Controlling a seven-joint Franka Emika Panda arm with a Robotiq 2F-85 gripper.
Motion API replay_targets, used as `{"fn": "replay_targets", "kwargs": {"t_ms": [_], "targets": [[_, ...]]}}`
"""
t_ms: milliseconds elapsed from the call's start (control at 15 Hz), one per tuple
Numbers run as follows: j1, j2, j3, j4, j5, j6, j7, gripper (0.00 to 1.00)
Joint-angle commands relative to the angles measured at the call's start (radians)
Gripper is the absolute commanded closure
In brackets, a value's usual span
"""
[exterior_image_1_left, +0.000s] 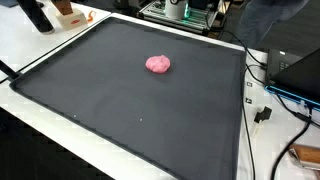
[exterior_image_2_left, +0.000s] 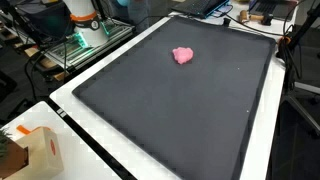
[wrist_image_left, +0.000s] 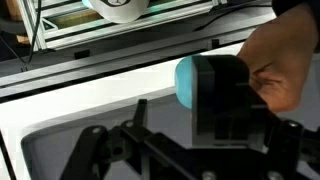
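At the edge of a black mat, the arm's gripper hovers close against a teal-and-black block, with a person's hand on the block's far side. The wrist view does not show whether the jaws are spread or closed, or whether they clasp anything. Farther out, a pink lump lies alone toward the middle of the mat in both exterior views, out of the wrist camera's sight. The work appears to be at its very start: reaching the lump would call for a carry out over the mat with jaws wide, then a straight descent onto the soft mass.
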Motion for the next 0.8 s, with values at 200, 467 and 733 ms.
{"fn": "replay_targets", "kwargs": {"t_ms": [200,467,733], "targets": [[-0.012,-0.007,0.011,-0.002,0.005,-0.009,-0.007,0.13],[-0.011,-0.006,0.013,-0.001,0.005,-0.008,-0.008,0.51],[-0.011,-0.006,0.015,0.001,0.000,-0.008,-0.010,0.75]]}}
